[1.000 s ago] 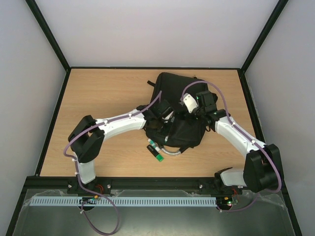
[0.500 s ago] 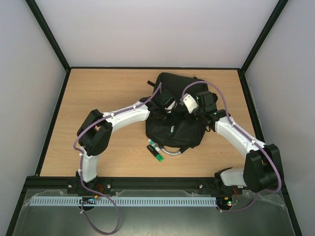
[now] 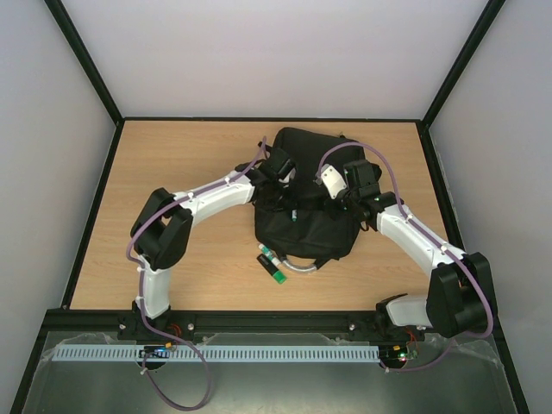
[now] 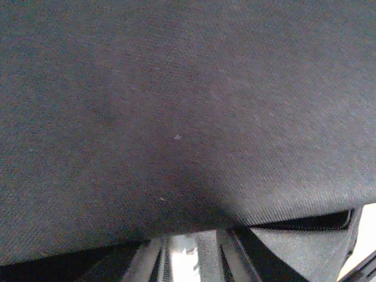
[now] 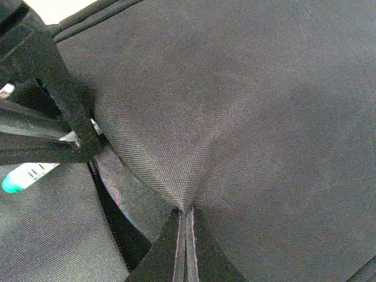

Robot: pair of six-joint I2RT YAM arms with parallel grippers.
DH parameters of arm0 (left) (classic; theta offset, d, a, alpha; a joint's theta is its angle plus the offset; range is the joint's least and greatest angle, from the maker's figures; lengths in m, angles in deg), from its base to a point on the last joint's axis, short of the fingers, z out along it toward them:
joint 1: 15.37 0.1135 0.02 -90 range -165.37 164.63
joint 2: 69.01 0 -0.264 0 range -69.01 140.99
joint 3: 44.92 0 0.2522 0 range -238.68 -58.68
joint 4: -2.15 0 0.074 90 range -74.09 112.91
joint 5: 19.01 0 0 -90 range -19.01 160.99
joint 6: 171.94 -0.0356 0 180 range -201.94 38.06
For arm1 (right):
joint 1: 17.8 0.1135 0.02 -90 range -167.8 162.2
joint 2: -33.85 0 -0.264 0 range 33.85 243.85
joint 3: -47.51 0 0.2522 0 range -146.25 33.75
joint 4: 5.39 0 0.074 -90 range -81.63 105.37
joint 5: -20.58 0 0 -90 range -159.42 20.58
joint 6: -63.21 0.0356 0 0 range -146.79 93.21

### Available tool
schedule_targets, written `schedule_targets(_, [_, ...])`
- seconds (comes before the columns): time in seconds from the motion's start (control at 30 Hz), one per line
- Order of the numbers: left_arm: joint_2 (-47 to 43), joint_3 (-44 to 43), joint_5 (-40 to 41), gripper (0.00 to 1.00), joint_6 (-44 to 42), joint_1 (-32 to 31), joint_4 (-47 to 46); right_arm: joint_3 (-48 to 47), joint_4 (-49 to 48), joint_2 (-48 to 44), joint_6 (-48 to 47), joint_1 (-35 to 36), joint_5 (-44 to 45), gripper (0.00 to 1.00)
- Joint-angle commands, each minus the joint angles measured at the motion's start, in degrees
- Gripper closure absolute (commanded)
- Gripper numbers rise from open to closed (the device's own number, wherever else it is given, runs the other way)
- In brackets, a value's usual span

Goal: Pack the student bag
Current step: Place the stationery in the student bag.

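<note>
One student bag (image 3: 309,226) lies lengthwise, near-to-far, on the desk (image 3: 172,164): right end effector (image 5: 185,216) clenched on its fabric, left end effector (image 3: 278,166) at the middle of its left side, grip indeterminable.

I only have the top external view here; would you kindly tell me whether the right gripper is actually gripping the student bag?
Observer: Yes, the right wrist view shows the right gripper shut on a pinched fold of the student bag.
Operator: Thank you. Is anything beside that pinch?
Observer: A zip track runs close beside it, apparently parted.
Operator: And the left wrist camera?
Observer: Black bag fabric fills it, so I cannot tell whether the left gripper is open.
</note>
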Motion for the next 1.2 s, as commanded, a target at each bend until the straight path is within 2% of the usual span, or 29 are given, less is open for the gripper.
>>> schedule_targets(0.0, [-3.5,1.0,2.2,0.69,-0.1,-0.6,1.9,0.2,1.1,-0.6,-0.4,0.3,-2.6,0.99])
schedule_targets(0.17, [-8.7,3.6,4.5,0.59,-1.5,-1.9,4.4,0.2,1.2,-0.1,-0.5,0.3,-2.8,0.99])
schedule_targets(0.4, [-15.6,9.9,7.9,0.57,-1.7,-3.8,6.6,0.2,1.2,0.2,-0.4,0.3,-2.8,0.99])
schedule_targets(0.67, [-15.7,12.6,4.5,0.64,-2.3,-5.5,4.6,0.1,1.4,0.9,-0.4,0.4,-2.9,0.99])
schedule_targets(1.17, [-6.4,5.8,3.3,0.78,-3.4,-4.8,3.0,0.2,1.4,0.6,-0.5,0.3,-2.4,0.99])
